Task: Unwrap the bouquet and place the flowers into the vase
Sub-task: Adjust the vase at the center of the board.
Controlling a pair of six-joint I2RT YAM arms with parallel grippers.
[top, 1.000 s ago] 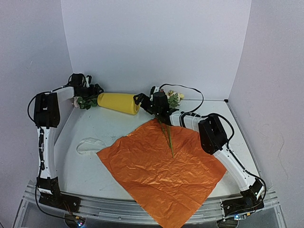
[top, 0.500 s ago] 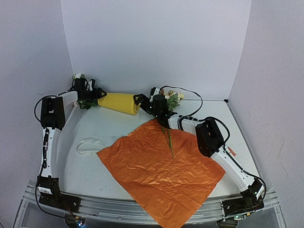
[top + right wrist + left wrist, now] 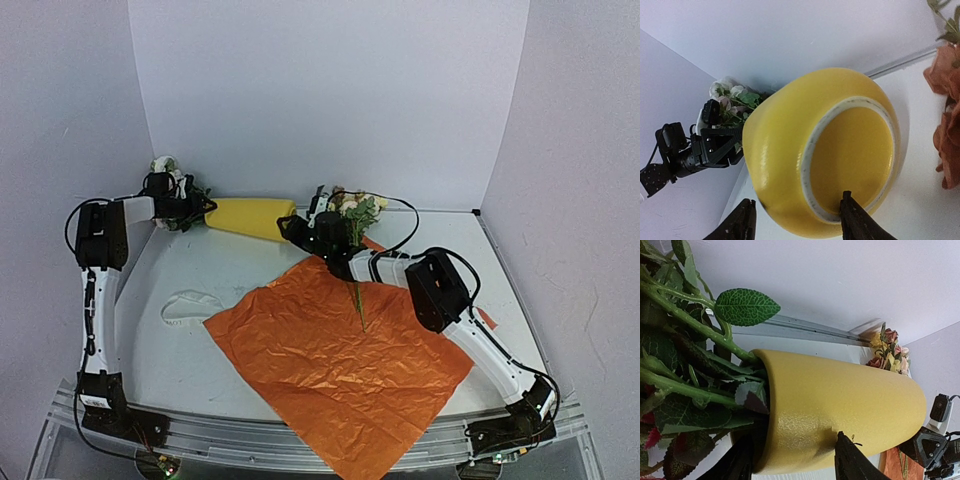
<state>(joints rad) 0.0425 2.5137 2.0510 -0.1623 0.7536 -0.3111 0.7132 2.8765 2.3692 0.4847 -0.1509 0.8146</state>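
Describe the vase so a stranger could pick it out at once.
Go to the table's far edge, past the orange paper. There the vase lies on its side between the left gripper and the right gripper. It is the only plain bright yellow thing, with green stems at its left end.

We look into a small booth closed on three sides by plain, matte panels of pale lavender-grey. The back wall [image 3: 330,100] meets the left wall [image 3: 60,120] and the right wall [image 3: 585,150] in straight vertical corners. Faint scuff lines mark the right panel low down. The white desk [image 3: 200,265] is smooth and faintly glossy under soft, even light that throws only pale shadows. A thin metal strip [image 3: 805,330] runs along the foot of the back wall, and a metal rail [image 3: 250,432] borders the desk's near edge.
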